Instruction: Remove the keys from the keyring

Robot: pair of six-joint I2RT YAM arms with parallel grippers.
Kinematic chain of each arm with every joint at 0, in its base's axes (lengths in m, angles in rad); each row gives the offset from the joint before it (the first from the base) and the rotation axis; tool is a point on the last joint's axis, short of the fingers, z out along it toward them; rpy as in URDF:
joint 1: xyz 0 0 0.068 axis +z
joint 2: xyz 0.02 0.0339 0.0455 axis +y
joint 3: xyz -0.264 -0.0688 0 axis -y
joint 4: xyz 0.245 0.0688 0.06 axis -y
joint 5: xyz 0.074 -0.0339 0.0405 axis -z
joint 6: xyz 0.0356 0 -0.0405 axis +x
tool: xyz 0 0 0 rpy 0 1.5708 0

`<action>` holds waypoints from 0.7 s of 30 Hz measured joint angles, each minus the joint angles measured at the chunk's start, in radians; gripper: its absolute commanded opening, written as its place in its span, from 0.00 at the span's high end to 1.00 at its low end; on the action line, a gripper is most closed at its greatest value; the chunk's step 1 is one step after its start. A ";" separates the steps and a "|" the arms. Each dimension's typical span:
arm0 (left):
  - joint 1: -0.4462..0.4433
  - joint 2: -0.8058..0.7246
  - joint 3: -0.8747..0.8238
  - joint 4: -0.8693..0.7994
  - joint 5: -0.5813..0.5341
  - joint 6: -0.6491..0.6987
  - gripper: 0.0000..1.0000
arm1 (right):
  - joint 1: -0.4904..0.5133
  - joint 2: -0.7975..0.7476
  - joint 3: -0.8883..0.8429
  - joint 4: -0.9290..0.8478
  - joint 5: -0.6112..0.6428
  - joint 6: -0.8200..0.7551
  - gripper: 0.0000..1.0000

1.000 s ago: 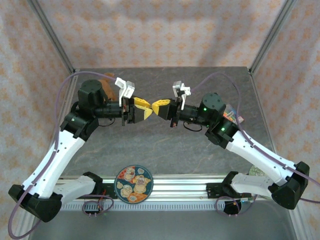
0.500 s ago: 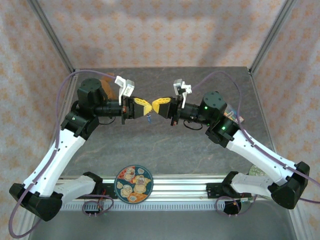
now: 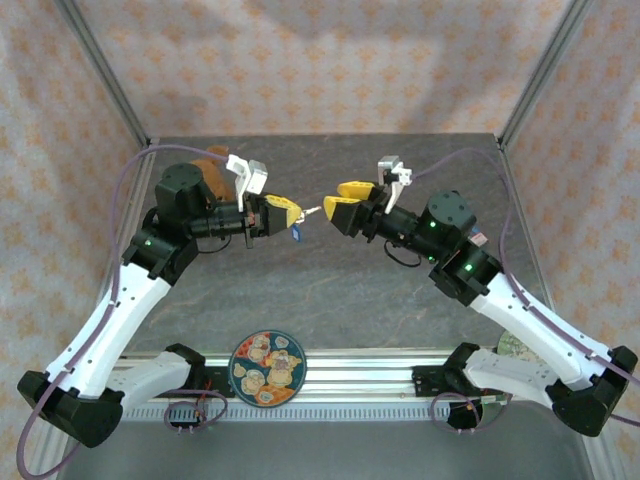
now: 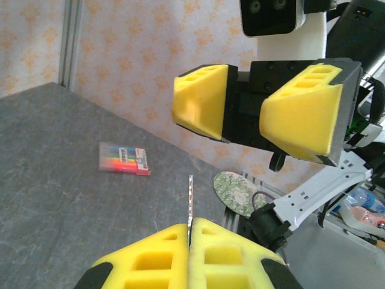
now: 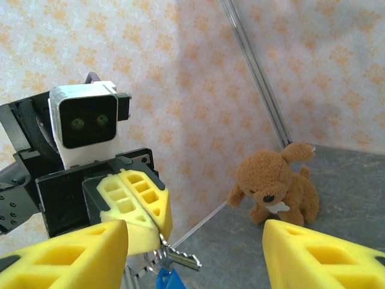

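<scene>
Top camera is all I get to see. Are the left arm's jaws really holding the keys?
Observer: Yes. On the left wrist camera, the left jaws are pressed shut on a thin metal piece that sticks out between them.
Operator: What's the little blue thing dangling there?
Observer: On the right wrist camera it's a blue tag. It hangs below those jaws, next to a silvery key.

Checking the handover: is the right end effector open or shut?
Open: the right end effector has its yellow pads clearly apart.
</scene>
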 measured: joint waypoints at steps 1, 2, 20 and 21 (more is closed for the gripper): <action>0.000 -0.001 -0.005 0.006 -0.006 -0.007 1.00 | 0.000 0.002 -0.021 0.027 -0.006 0.014 0.38; 0.000 -0.002 -0.010 0.015 -0.011 -0.014 1.00 | 0.000 0.007 -0.042 0.051 -0.015 0.029 0.38; 0.000 -0.031 -0.037 0.082 -0.038 -0.056 1.00 | 0.025 0.152 -0.089 0.339 -0.145 0.194 0.68; 0.000 -0.031 -0.037 0.083 -0.038 -0.060 1.00 | 0.026 0.155 -0.088 0.344 -0.150 0.196 0.70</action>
